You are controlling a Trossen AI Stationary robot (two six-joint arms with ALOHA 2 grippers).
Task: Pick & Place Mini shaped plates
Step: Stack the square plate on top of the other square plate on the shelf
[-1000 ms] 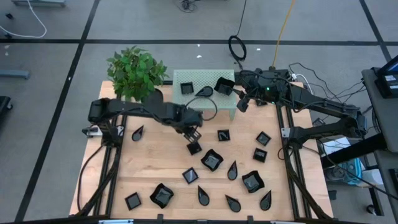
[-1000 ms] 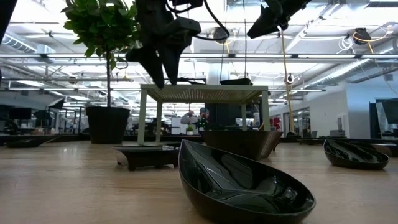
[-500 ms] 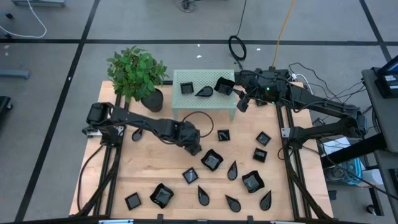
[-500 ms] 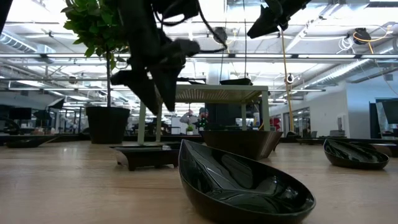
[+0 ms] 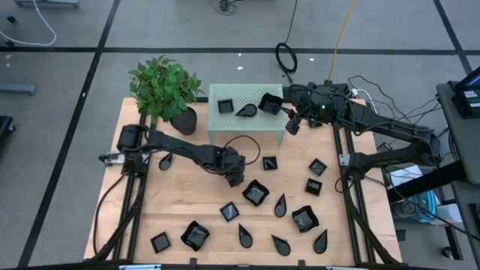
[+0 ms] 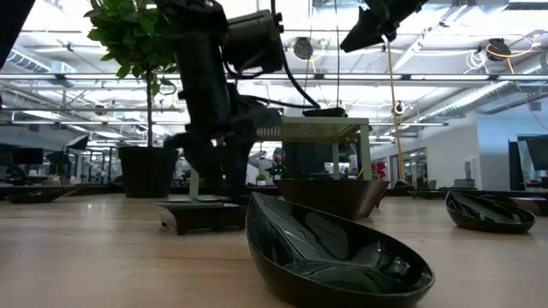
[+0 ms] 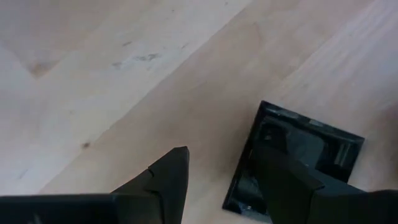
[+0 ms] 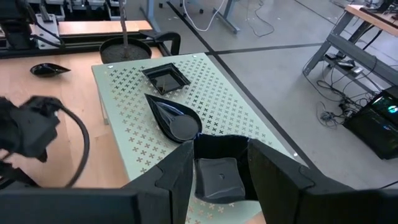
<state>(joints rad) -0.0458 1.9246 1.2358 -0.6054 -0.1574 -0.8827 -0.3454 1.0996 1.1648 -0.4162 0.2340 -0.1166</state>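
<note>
Small glossy black plates lie scattered on the wooden table. My left gripper hangs open, pointing down, low over a flat square plate near the table's middle. One finger stands over the plate's inside, the other over bare wood beside its edge. In the low view this plate rests flat under the gripper. My right gripper waits open, high beside the green stand. On the stand lie a square plate, a teardrop plate and a wavy-edged plate. My left gripper comes at the square plate from above, its fingers on either side of one edge. Whether a finger touches the plate I cannot tell. The plate lies flat on the table.
A potted plant stands at the table's far left beside the stand. Several more plates fill the near and right parts, among them a wavy one close to my left gripper. A big teardrop plate sits right before the low camera.
My left gripper has come down from well above the table to just over the square plate, its arm stretching lower and its fingers staying open. The plate has not moved.
</note>
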